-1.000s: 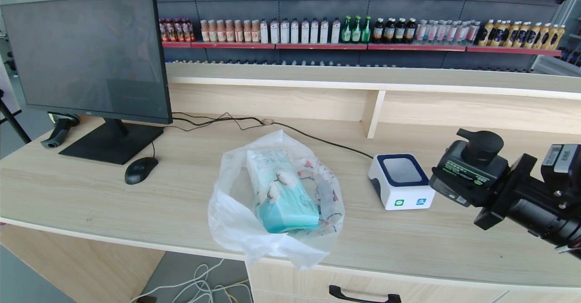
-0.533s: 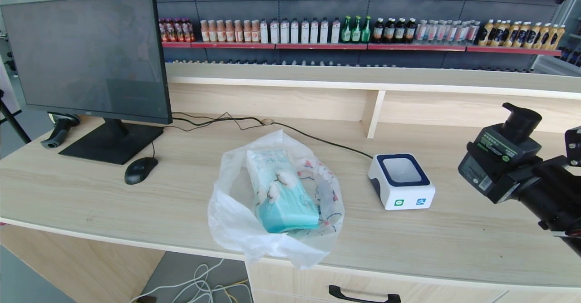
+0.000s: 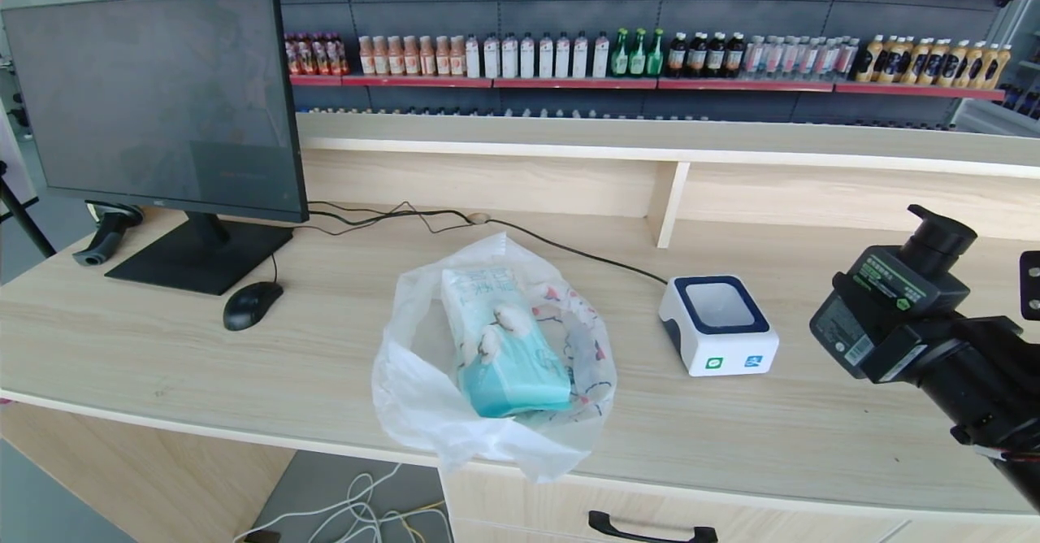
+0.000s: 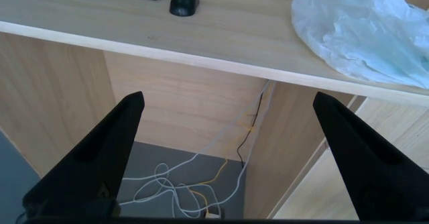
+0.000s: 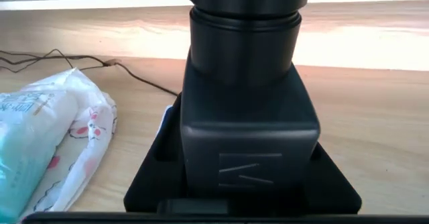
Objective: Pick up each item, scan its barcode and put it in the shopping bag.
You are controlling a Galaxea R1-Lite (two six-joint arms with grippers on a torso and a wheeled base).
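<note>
My right claw [image 3: 902, 348] gripped the bottle [image 3: 890, 295] above the counter's [image 3: 812, 445] right end, with bare wood beneath it along the front edge. The scanner [image 3: 718, 325] stood between the bottle and the bag [image 3: 422, 397], with a bare gap separating the two. A cable [image 3: 569, 250] ran behind the bag. The monitor [image 3: 154, 96] and mouse [image 3: 252, 304] took up the left end. My left claw [image 4: 228, 163] hung spread below the front edge.

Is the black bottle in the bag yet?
No, the right gripper holds the bottle up beside the scanner, away from the bag.
</note>
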